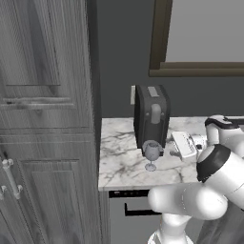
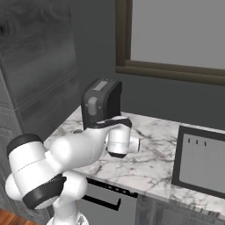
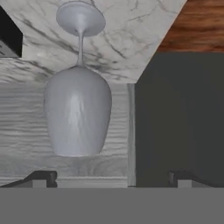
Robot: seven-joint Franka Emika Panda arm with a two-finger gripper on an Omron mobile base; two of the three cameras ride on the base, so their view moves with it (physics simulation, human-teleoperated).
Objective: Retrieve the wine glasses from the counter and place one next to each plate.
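Nearest the hand camera stands a wine glass (image 3: 78,111), its bowl just ahead of the pincer (image 3: 111,178) and off to the left of the gap between the two dark fingertips (image 3: 43,178), which stand spread wide with nothing between them. Seen from the hand, the glass appears upside down, foot at the top, because the hand is rolled over; in the left base view it stands upright on its round foot (image 1: 151,156).

Going left to right from the pincer's side in the left base view: a tall grey wood-grain cabinet (image 1: 45,119) walls off the far left, then comes the counter (image 1: 124,162), a short marble slab. The glass sits near its front edge, just in front of a dark coffee machine (image 1: 151,114), probably set forward so a sideways grasp can reach the bowl without hitting the appliance. The pincer (image 1: 183,144) comes next, level with the bowl and close beside it, apart from it. My reading is that the reach is lined up for a side grip on the bowl, not yet made.

Below the slab a grey dishwasher front carries a black bar handle (image 1: 136,209). Behind rises a dark wall with a wood-framed window (image 1: 200,38).
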